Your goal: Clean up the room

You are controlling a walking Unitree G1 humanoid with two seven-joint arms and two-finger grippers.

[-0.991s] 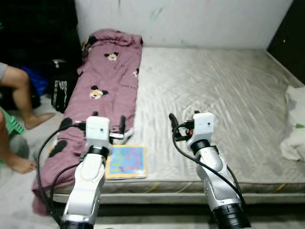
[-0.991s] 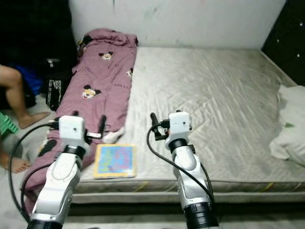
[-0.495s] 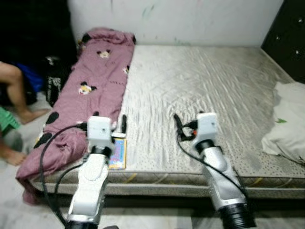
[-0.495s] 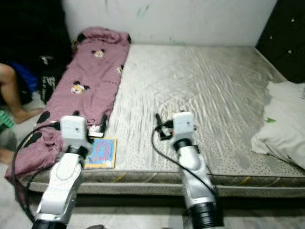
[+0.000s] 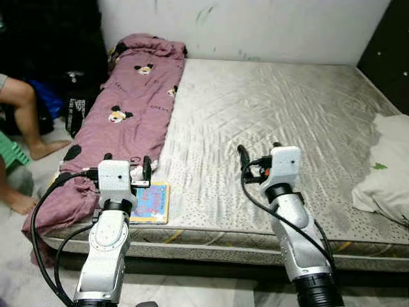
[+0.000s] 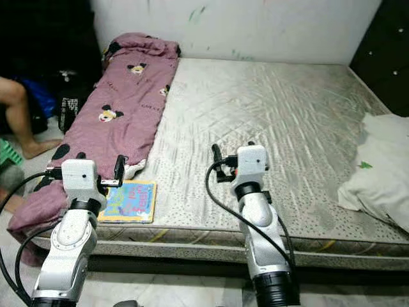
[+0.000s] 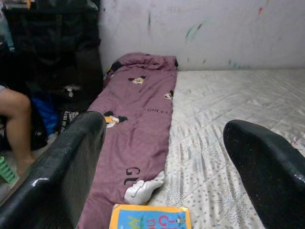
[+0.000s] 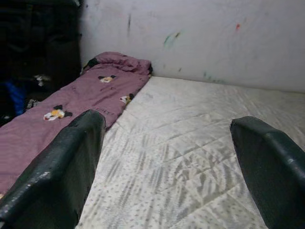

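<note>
**A:** So what's the scene? Where's the stuff that needs tidying?

**B:** It's a bare grey quilted mattress (image 5: 275, 109) against a scuffed white wall (image 5: 255, 29). Down its left side lies a long mauve blanket (image 5: 131, 109) printed with cartoon mice, bunched at the wall end and spilling off the near left corner toward the floor. Right beside the blanket's lower end, flat on the mattress near the front edge, there's a colourful children's book (image 5: 151, 202) with a yellow border. On the far right edge of the bed sits a rumpled white pillow (image 5: 385, 173).

**A:** And the arms?

**B:** Both are raised in front of the bed. The left gripper (image 5: 126, 167) hovers over the near left corner, well above the book and the blanket's edge, not touching either. Its fingers (image 7: 62, 167) are spread wide apart with nothing between them. The right gripper (image 6: 231, 152) hangs over the bare middle of the mattress, well apart from the book, fingers (image 8: 62, 162) likewise splayed and empty.

**A:** Anything else around?

**B:** A person's bare legs (image 5: 22, 121) on the floor to the left, next to a dark bag (image 5: 78, 109) by the bed.
</note>
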